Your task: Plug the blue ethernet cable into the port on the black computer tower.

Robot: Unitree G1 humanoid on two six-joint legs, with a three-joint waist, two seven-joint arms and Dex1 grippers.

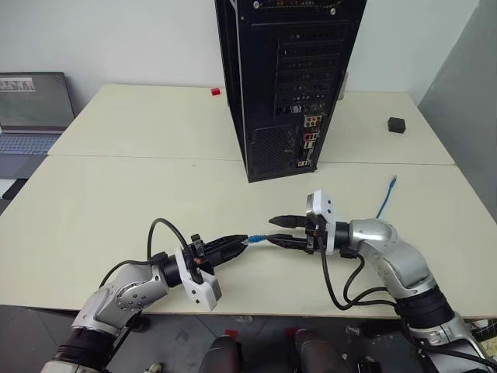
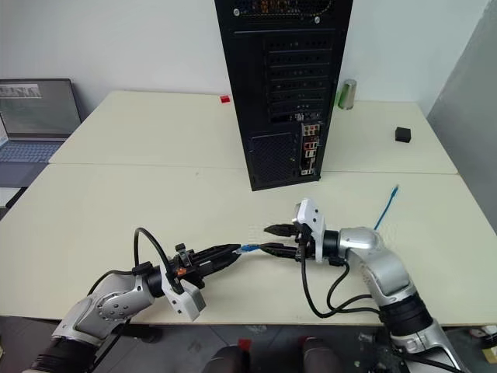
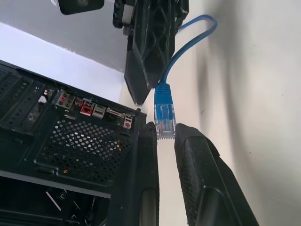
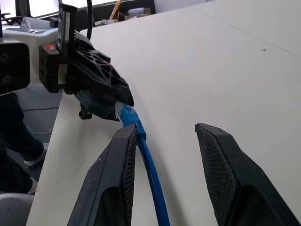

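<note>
The blue ethernet cable [image 1: 260,239] hangs between my two grippers just above the table's near edge. My left gripper [image 1: 242,240] is shut on its plug [image 3: 164,115], which sticks out past the fingertips. My right gripper [image 1: 270,231] faces it with its fingers apart. The cord [image 4: 150,174] runs between them, lying against one finger [image 4: 117,165]. The cable's other end [image 1: 393,183] rests on the table to the right. The black computer tower [image 1: 264,78] stands upright at mid-table, rear face toward me. The port sits in its connector panel [image 1: 310,140], too small to pick out.
A grey laptop [image 1: 31,116] lies open at the far left. A small black box [image 1: 397,124] sits at the back right, a green can [image 2: 347,94] stands behind the tower, and a small red piece [image 1: 215,92] lies left of the tower.
</note>
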